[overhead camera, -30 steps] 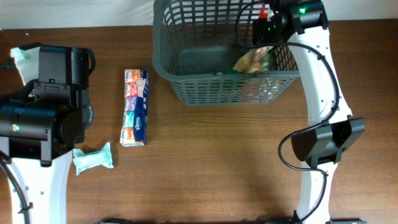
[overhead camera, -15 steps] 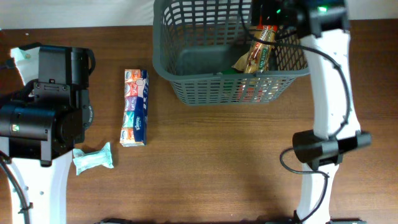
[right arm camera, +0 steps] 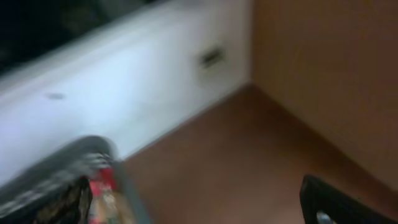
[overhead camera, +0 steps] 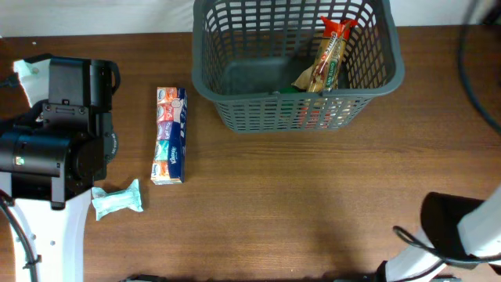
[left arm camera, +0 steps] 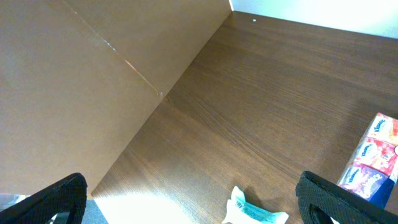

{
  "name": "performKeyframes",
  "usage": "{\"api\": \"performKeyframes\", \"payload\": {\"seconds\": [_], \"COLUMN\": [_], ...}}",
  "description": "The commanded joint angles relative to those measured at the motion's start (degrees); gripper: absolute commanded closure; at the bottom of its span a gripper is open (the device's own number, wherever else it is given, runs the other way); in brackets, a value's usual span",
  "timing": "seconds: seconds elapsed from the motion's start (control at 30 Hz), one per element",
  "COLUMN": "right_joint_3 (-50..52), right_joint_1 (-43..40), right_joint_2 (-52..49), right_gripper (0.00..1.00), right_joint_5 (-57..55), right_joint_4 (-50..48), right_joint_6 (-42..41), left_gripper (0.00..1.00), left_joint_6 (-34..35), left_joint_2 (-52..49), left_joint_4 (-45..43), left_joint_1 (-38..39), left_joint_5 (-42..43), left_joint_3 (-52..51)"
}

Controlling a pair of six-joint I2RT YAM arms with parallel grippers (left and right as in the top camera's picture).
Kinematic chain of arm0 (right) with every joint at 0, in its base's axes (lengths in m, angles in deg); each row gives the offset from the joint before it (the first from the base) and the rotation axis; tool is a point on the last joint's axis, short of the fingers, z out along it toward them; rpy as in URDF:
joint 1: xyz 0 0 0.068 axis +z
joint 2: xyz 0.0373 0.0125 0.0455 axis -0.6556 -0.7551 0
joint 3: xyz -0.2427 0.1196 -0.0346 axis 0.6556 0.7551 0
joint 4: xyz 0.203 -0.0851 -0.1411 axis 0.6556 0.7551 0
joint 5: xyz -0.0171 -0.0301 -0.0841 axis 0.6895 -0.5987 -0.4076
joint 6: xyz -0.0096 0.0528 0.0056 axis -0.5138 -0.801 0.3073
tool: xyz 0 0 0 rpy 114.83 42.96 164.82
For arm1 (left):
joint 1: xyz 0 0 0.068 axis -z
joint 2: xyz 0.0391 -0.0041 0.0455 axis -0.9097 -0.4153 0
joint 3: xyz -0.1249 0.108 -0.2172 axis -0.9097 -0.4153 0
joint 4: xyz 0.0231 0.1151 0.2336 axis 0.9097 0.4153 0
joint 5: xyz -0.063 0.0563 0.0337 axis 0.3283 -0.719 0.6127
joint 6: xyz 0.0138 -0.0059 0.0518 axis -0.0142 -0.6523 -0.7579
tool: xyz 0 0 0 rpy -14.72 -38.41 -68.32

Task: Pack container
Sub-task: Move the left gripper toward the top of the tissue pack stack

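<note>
1. The desk [overhead camera: 297, 196] is brown wood. The left fingers [left arm camera: 339, 199] hang over it spread wide and grip nothing; only their dark tips are in frame.
2. The dark grey shopping basket [overhead camera: 258, 117] sits at the desk's far edge. In the blurred right wrist view its rim smears past beside the right fingers [right arm camera: 339, 202], which look wide apart and empty.
3. The tissue multipack [overhead camera: 169, 135] lies beyond one left fingertip, cut off by the frame.
4. The snack bar [overhead camera: 329, 59] leans inside the basket; the items beneath it are unclear.
5. The teal-and-white packet [overhead camera: 117, 200] lies between the left fingers, partly cropped.
</note>
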Motion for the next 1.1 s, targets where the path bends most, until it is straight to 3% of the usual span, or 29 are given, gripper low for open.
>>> {"api": "performKeyframes", "payload": {"seconds": [0.0,0.17,0.7,0.9,1.07], "right_joint_3": [2.58,8.74,36.37,41.13,41.75], "right_joint_1": [-7.17,-12.63,-15.15,-15.23,-15.23], "right_joint_2": [-2.10,-2.23,-4.98,-4.98,-4.98], "right_gripper": [0.01,0.01,0.01,0.01,0.01], "right_joint_5": [-0.15,2.78,2.80,2.80,2.78], "right_joint_4": [2.34,2.29,-0.35,-0.68,-0.94], "right_joint_6": [-2.10,-1.88,-1.88,-1.88,-1.88], "left_gripper": [0.00,0.00,0.01,0.00,0.00], "left_joint_6": [-0.46,-0.46,-0.46,-0.46,-0.55], "left_joint_2": [-0.11,-0.11,-0.11,-0.11,-0.15], "left_joint_4": [0.00,-0.48,-0.96,-0.98,-1.31], "left_joint_1": [-0.24,-0.24,-0.24,-0.24,-0.24], "left_joint_5": [-0.42,0.15,26.12,35.47,35.63], "left_joint_3": [0.02,0.02,0.02,0.02,0.02]}}
